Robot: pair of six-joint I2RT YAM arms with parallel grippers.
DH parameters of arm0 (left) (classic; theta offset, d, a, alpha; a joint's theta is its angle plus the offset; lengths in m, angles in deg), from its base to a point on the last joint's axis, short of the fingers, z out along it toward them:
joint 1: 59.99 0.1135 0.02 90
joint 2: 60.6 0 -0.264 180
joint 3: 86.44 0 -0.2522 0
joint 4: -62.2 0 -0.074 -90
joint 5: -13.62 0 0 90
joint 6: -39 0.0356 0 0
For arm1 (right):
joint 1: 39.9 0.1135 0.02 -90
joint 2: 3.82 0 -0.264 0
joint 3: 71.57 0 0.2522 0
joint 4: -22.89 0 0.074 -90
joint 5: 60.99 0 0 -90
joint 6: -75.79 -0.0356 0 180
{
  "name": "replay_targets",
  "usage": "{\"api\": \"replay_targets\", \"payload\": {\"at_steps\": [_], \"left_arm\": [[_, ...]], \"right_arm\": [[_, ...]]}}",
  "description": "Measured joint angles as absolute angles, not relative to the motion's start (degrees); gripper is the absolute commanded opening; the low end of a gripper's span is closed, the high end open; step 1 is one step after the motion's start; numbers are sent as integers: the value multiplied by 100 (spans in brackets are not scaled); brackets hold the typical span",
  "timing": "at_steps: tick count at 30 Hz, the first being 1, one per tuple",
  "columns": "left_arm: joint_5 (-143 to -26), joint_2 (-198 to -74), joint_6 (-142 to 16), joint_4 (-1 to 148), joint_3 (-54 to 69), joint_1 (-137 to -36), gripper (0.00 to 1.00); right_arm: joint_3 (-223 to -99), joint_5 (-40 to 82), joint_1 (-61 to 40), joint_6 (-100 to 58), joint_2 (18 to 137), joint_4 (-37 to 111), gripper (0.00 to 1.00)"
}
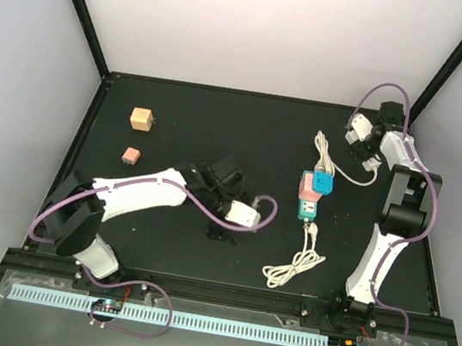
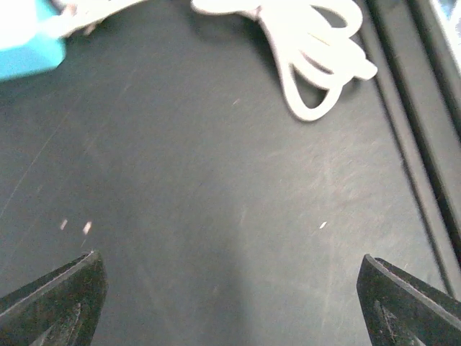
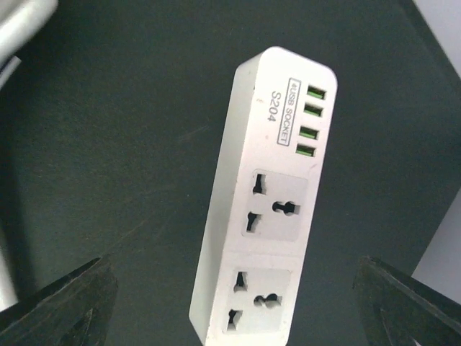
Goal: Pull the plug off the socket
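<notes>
A light wooden cube (image 1: 141,119) sits on the black matte tabletop (image 1: 187,114), towards its far left corner. A smaller salmon-pink block (image 1: 130,155) lies near the cube on its near side, not touching it. Pale blank walls (image 1: 261,30) rise beyond the cube.

Bare mat (image 2: 216,202) under the left gripper (image 2: 229,263) — free passage; coiled cable (image 2: 302,113) ahead bars the way; white power strip (image 3: 266,209) sits between fingers of the right gripper (image 3: 234,265) — gaps either side.
</notes>
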State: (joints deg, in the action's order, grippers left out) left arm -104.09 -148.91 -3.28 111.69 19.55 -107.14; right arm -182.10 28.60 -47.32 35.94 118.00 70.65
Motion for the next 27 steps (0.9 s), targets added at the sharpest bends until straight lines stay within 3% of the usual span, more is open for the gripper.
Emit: {"api": "replay_targets", "payload": {"at_steps": [14,27], "left_arm": [[-10083,-15927,-455,10570,1494,-12810,75],[-9410,-16751,-660,9949,1061,-13221,80]], "right_arm": [[-17202,1503,-4732,2820,10427,7266,96],[-16866,740,-4732,2440,10169,7306,95]]}}
